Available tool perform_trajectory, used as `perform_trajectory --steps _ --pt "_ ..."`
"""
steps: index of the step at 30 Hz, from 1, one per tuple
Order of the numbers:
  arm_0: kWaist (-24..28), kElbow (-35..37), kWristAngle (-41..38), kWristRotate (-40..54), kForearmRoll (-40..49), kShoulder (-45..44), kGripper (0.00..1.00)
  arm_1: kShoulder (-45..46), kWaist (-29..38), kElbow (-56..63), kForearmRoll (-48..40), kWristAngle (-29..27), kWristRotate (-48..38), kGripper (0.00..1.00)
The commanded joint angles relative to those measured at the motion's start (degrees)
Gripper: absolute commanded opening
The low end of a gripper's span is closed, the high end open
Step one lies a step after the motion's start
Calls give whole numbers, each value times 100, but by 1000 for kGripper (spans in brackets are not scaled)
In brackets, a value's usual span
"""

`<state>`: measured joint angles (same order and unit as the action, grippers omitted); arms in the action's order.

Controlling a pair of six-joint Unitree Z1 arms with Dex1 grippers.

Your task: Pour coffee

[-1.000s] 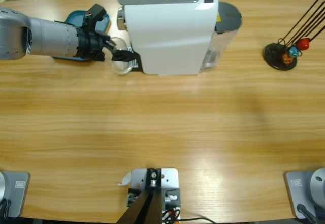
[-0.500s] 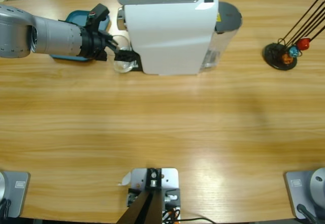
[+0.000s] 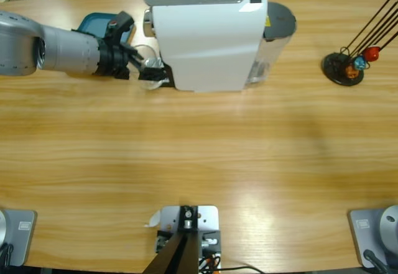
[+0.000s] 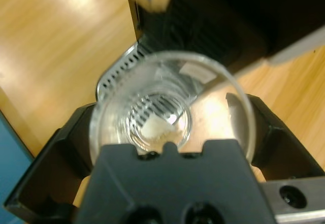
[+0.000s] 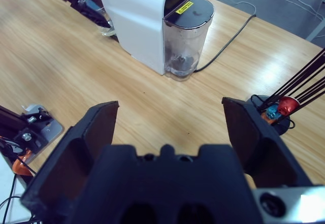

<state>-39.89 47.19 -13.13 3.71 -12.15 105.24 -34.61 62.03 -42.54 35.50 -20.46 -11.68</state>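
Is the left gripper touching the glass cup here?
Touching. The left wrist view shows the glass cup pressed between the left gripper's jaws, over the coffee machine's drip grate.

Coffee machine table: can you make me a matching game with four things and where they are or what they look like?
Things:
1. glass cup
2. coffee machine
3. right gripper
4. capsule stand

Clues:
A. open, holding nothing
B. white, with a clear water tank
C. between the left gripper's jaws
D. at the table's far end, with black rods

Pairs: 1-C, 2-B, 3-A, 4-D

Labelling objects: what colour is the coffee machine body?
White coffee machine, with a clear, grey-lidded water tank; the high view shows it best.
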Motion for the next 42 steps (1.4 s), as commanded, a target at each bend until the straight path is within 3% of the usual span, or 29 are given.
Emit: perform_trajectory --steps 1,17,27,42 --pt "61 -414 104 28 72 -203 1000 93 -79 237 -52 -2 -28 876" --pt "61 -729 118 25 169 -493 1000 104 -115 244 -52 51 -10 876" --pt "68 -1105 737 -190 169 -756 1000 104 -168 255 -78 77 8 876" --pt "447 -825 1043 -401 169 -535 1000 121 -186 255 -78 86 8 876"
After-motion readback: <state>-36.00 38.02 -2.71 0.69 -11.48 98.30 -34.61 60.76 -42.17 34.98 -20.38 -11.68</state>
